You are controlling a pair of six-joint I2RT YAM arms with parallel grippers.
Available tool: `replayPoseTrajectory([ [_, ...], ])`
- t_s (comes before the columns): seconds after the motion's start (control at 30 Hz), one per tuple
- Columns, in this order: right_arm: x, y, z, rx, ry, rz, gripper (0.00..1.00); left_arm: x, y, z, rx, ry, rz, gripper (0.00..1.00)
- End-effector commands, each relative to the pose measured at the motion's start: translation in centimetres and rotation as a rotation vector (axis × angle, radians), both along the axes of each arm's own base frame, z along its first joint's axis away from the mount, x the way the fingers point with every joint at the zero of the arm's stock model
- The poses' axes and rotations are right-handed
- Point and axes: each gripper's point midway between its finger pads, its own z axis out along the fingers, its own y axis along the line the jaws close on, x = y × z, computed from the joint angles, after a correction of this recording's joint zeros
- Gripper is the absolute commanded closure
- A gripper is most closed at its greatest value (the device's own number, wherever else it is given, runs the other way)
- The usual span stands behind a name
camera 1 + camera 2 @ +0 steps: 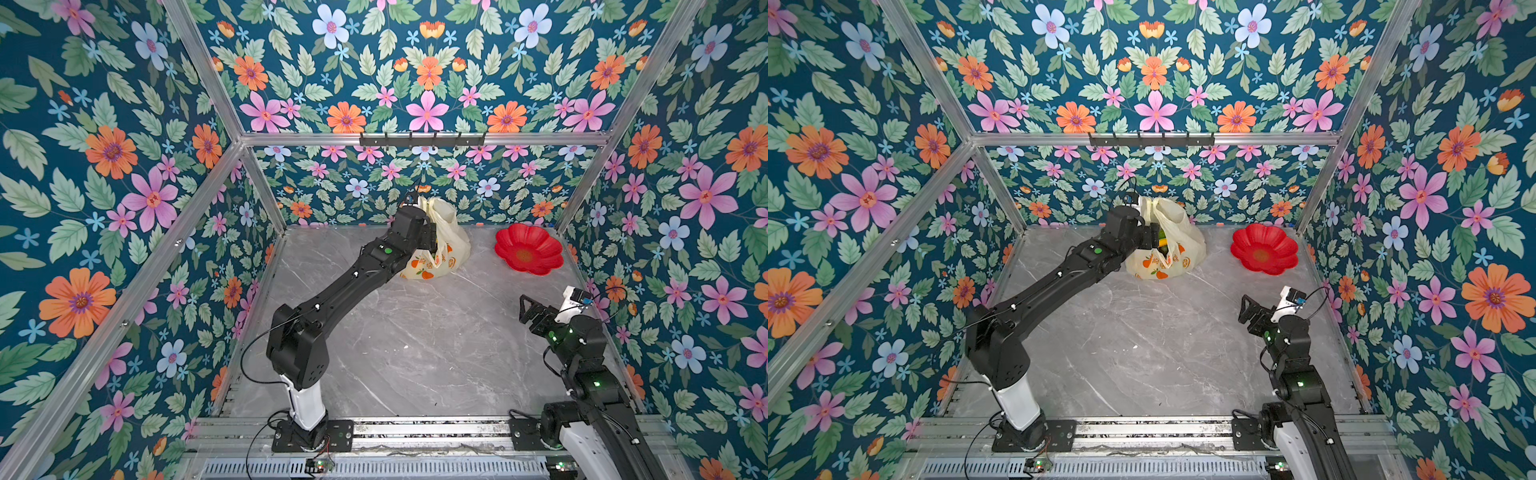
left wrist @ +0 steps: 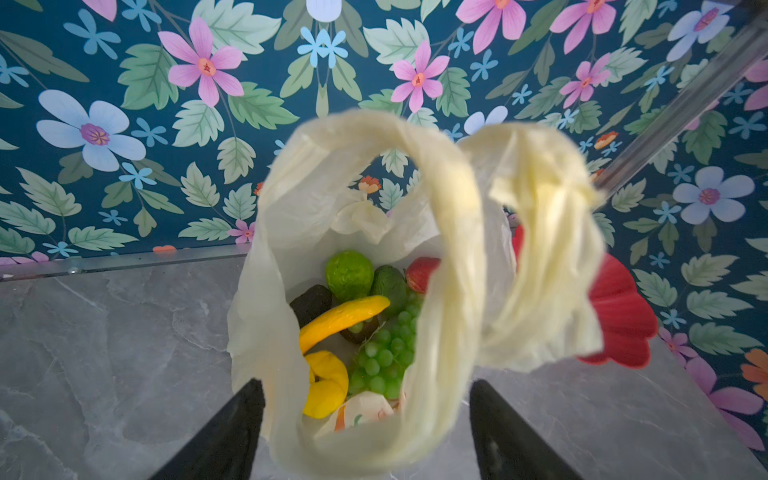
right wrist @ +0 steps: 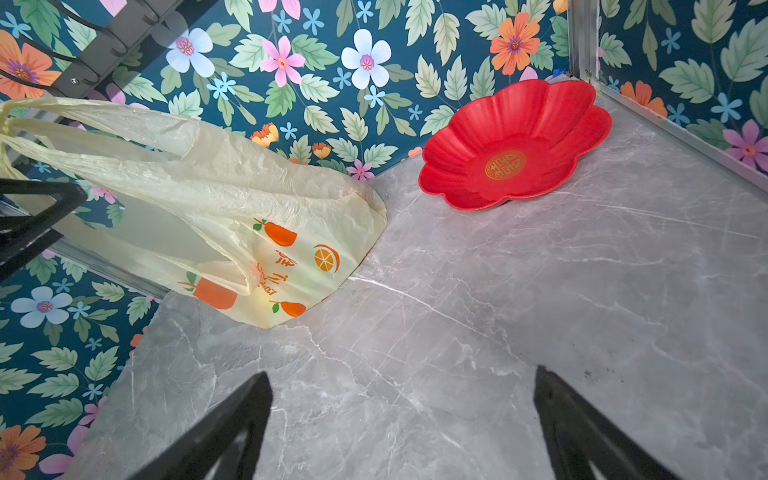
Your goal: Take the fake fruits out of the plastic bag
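My left gripper (image 2: 365, 382) stands with jaws apart, straddling the near rim of the plastic bag (image 2: 291, 216) at the table's (image 1: 415, 345) twelve o'clock. Inside lie the fake fruits (image 2: 351, 276): banana (image 2: 336, 322), grapes (image 2: 386, 353), strawberry (image 2: 422, 272), avocado (image 2: 388, 284). A red plate (image 1: 528, 249) sits at one o'clock, and my right gripper (image 3: 403, 371) is agape at four.

plastic bag (image 1: 1183, 239) stands on the grey marble tabletop (image 1: 1163, 353) near the back wall, handle loops raised, orange fruit prints on its lower front. left gripper (image 1: 1154, 235) is at the bag's mouth, its arm stretched in from the near left; jaw stance cannot be read here. yellow and green fake fruits (image 1: 1162, 243) show in the opening. red flower-shaped plate (image 1: 1264, 249) lies to the bag's right, apart from it. right gripper (image 1: 1249, 308) hangs above bare tabletop at the near right, well apart from both.
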Motion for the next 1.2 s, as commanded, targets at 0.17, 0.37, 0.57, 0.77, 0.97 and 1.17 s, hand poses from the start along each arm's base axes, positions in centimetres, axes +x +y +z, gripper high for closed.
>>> replayPoseTrajectory([
  [0.17,0.6,-0.1,-0.8,-0.023,0.026,-0.004,0.01,2.7,1.0,0.2,-0.044,0.031,0.125,0.58],
  [0.37,1.4,1.3,-1.3,-0.074,0.128,0.064,0.01,0.8,0.4,1.2,-0.091,0.03,0.012,1.0],
  [0.57,2.3,5.6,1.1,-0.279,0.117,0.13,0.01,-3.5,2.7,1.9,-0.158,-0.017,-0.021,1.0],
  [0.77,4.2,10.7,5.0,-0.314,0.092,0.227,0.01,-8.5,4.3,3.1,-0.221,-0.083,-0.076,1.0],
  [0.97,5.9,16.5,10.0,-0.389,0.038,0.313,0.01,-12.1,7.3,3.5,-0.248,-0.11,-0.069,1.0],
  [1.17,8.2,20.6,13.1,-0.425,0.07,0.323,0.01,-14.8,8.5,3.5,-0.284,-0.116,-0.099,1.0],
])
